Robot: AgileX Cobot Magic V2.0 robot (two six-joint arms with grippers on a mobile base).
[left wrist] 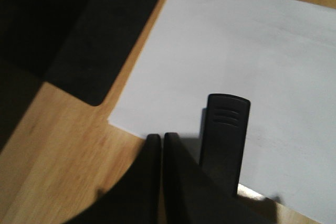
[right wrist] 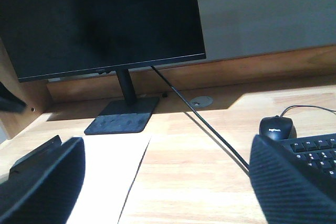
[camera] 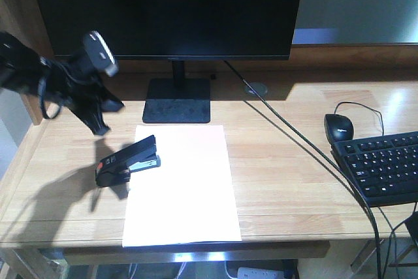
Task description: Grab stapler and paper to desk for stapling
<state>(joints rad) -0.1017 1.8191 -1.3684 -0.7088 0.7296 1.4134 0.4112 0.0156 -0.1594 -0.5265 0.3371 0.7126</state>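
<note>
The white sheet of paper [camera: 183, 187] lies flat on the light-wood desk [camera: 294, 181], in front of the monitor stand. The black stapler [camera: 127, 161] with its orange-red rear patch rests on the paper's left edge, its front end raised. My left gripper [camera: 103, 125] hovers above the desk just left of and behind the stapler. In the left wrist view its fingers [left wrist: 152, 145] are pressed together with nothing between them, and the stapler [left wrist: 224, 135] sits beside them on the paper [left wrist: 236, 56]. My right gripper [right wrist: 165, 182] is open wide, held level in front of the desk and facing it.
A black monitor [camera: 166, 8] on a flat black base [camera: 177, 100] stands at the back. Its cable [camera: 300, 142] runs diagonally across the desk to the front right. A black mouse [camera: 339, 126] and keyboard [camera: 385, 164] occupy the right side. A wooden wall panel [camera: 19, 11] borders the left.
</note>
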